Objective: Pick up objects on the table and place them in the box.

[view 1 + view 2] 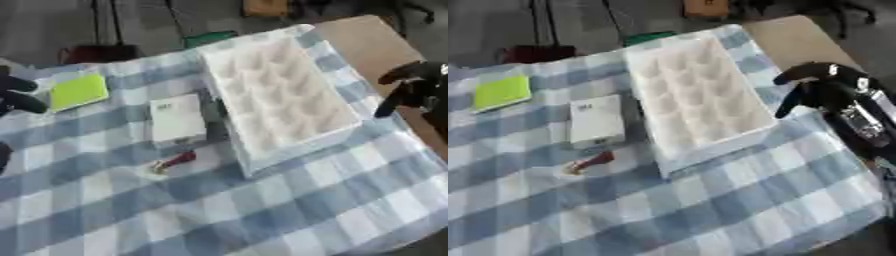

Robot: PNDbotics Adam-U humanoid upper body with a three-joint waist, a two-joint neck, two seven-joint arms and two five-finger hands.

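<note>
left eye view:
box: the white moulded tray-like box (280, 95) with rows of shallow dimples is sitting upper centre to right of frame on the blue-and-white checked tablecloth (262, 210); nothing looks to be in it yet
flat carton: a white flat rectangular carton (178, 120) is lying centre-left, just beside the box's left edge; probably light and stiff, likely best taken across its short sides; a small dark mark near its top edge, not readable
red item: a small red object with a pale yellowish end (175, 162) is lying below the carton, apart from it; looks light and small, so a pinch at the red middle would suit; could slip on the cloth
green pad: a lime-green flat square with a pale border (77, 91) is lying upper left; looks thin, so lifting by an edge seems the way
left hand: black left hand (17, 95) is showing at the left edge near the green pad, touching nothing that I can see; finger state cannot be told

right eye view:
right hand: black right hand (815, 87) is hovering at the right of frame, just off the box's right edge; fingers are curling downward, grasping nothing
writing: no brand or label is legible on anything
bare table: tan tabletop (798, 35) is showing upper right beyond the cloth
</note>
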